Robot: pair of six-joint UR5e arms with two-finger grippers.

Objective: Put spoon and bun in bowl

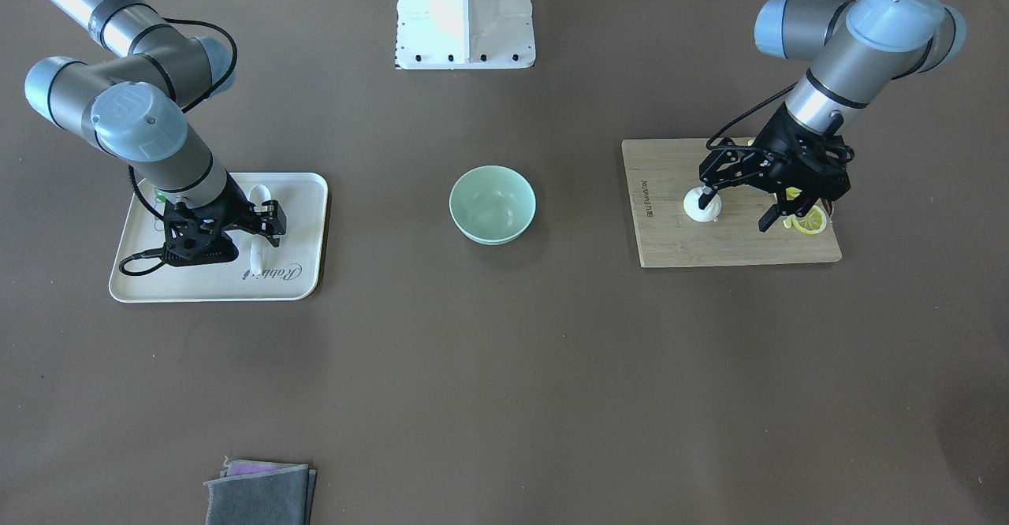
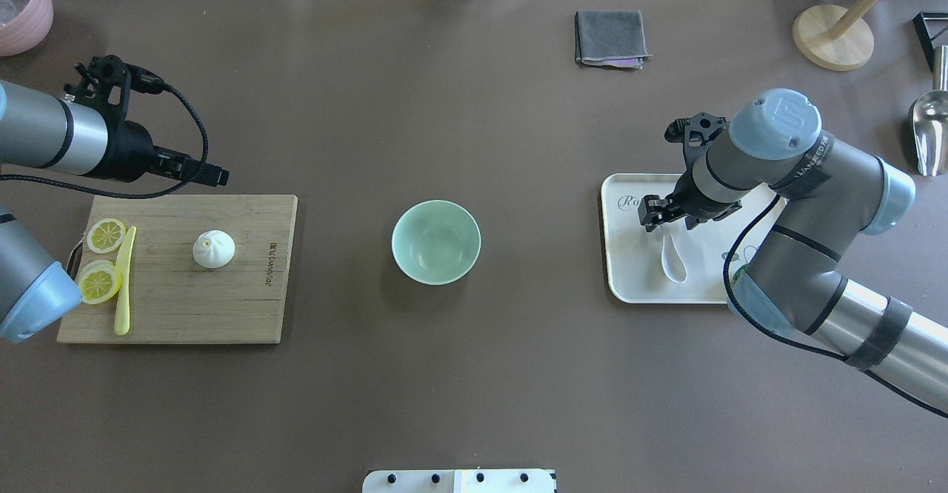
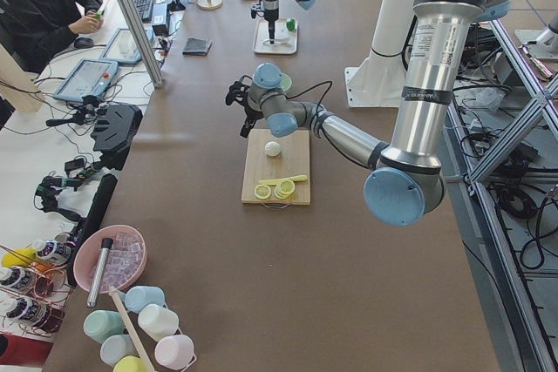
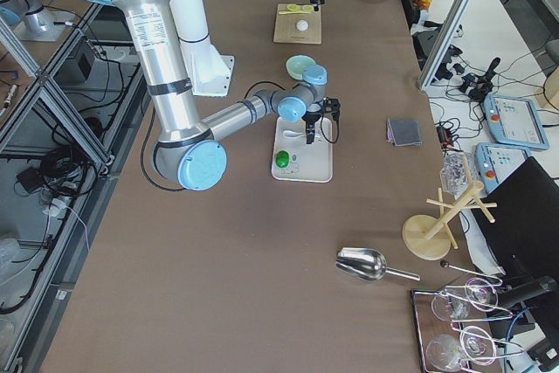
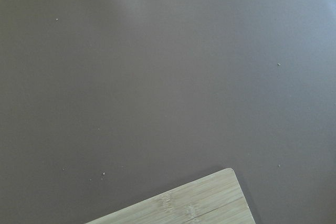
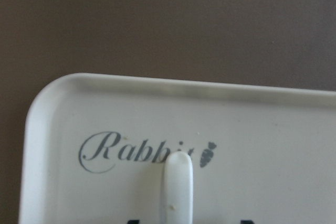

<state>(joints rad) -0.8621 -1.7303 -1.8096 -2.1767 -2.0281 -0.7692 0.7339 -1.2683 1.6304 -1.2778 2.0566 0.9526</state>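
Observation:
The white spoon (image 2: pixel 672 256) lies on a cream tray (image 2: pixel 629 278), its handle toward the "Rabbit" print. My right gripper (image 2: pixel 670 219) is open and hovers low over the handle. In the right wrist view the handle end (image 6: pixel 177 182) sits between the two fingertips. The white bun (image 2: pixel 213 249) stands on a wooden cutting board (image 2: pixel 222 308). My left gripper (image 1: pixel 737 210) is open and hangs above the board, close to the bun (image 1: pixel 701 206), and holds nothing. The mint-green bowl (image 2: pixel 435 241) stands empty at the table's middle, between the board and the tray.
Two lemon slices (image 2: pixel 102 260) and a thin yellow knife (image 2: pixel 124 286) lie on the board's outer side. A green object (image 4: pixel 282 160) sits on the tray. A folded grey cloth (image 2: pixel 609 38), a wooden stand (image 2: pixel 833 34), a metal scoop (image 2: pixel 929 130) and a pink bowl (image 2: pixel 18 12) line the far edge.

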